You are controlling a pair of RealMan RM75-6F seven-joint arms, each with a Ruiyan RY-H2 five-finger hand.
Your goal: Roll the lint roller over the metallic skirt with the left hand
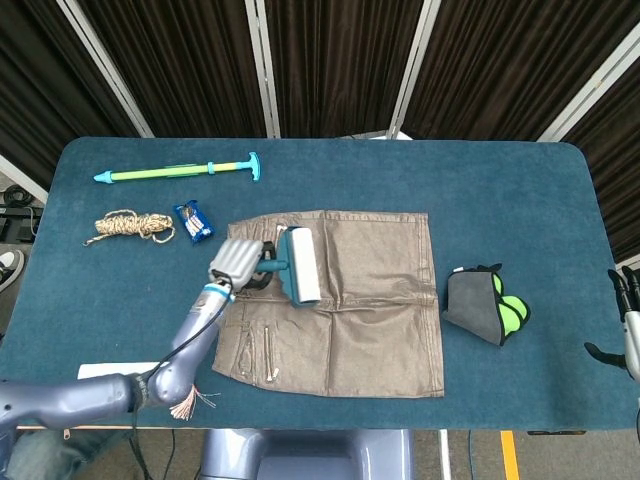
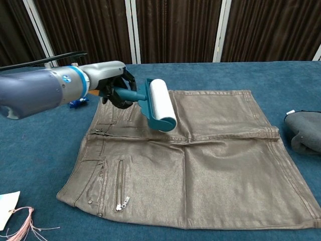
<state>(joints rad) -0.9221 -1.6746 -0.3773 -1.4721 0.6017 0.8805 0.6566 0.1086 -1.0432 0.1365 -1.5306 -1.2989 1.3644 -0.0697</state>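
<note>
From above, in the head view, the metallic skirt (image 1: 345, 300) lay flat at the middle of the blue table (image 1: 520, 190), its waistband toward the robot's left side and its hem toward the right. The left hand (image 1: 236, 263) sat at the skirt's upper left corner, wrapped around the handle of the lint roller (image 1: 298, 265), whose white drum lay over the fabric just to the right of the hand, its long axis running roughly away from and toward the robot. Most of the skirt stretched off to the right of the drum, so the rolling stroke would likely travel that way, across the drum's axis. The right hand (image 1: 626, 320) stood at the far right edge, well apart from the skirt; only part of it showed and its fingers were spread open. A grey and green pouch (image 1: 485, 305) lay just beside the hem, and a green pump (image 1: 180, 172), a coil of rope (image 1: 130, 225) and a small blue packet (image 1: 194, 221) lay beyond the hand; the packet's print was too small to read. At chest level, the left hand (image 2: 113, 83) gripped the teal handle, and the lint roller (image 2: 159, 104) hung tilted above or barely on the skirt (image 2: 200, 160); contact could not be judged. No writing could be read.
</note>
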